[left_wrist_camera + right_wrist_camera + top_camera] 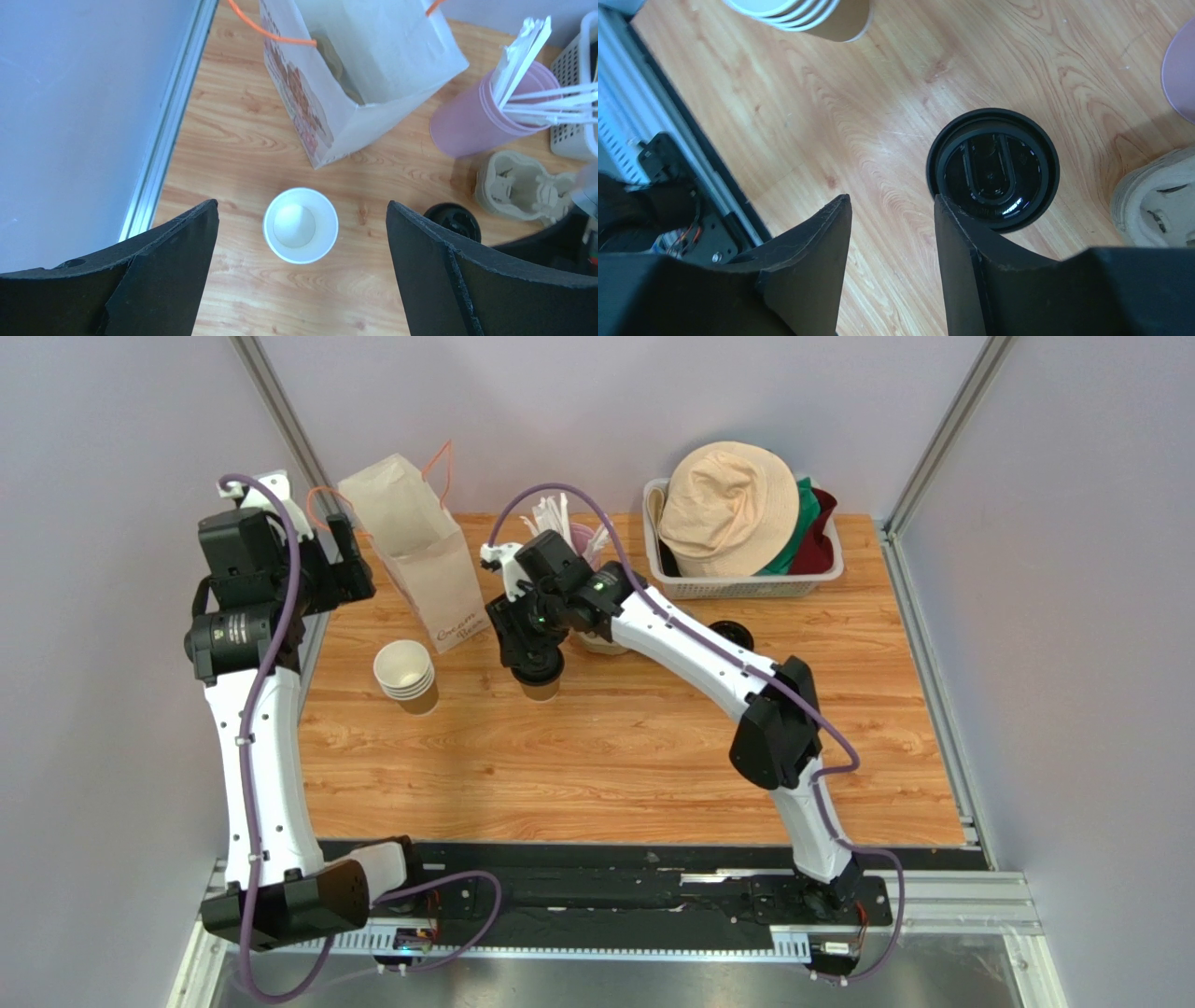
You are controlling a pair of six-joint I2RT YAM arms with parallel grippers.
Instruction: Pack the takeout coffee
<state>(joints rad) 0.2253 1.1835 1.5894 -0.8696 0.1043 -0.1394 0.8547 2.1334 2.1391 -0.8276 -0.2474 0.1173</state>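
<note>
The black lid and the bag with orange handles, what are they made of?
The black lid looks like plastic: it is glossy, with glints of light and crisply moulded ridges. The bag looks like matte paper: it is pale, with sharp folded creases and a printed side. Its orange handles seem to be thin cord, though that is hard to tell.
</note>
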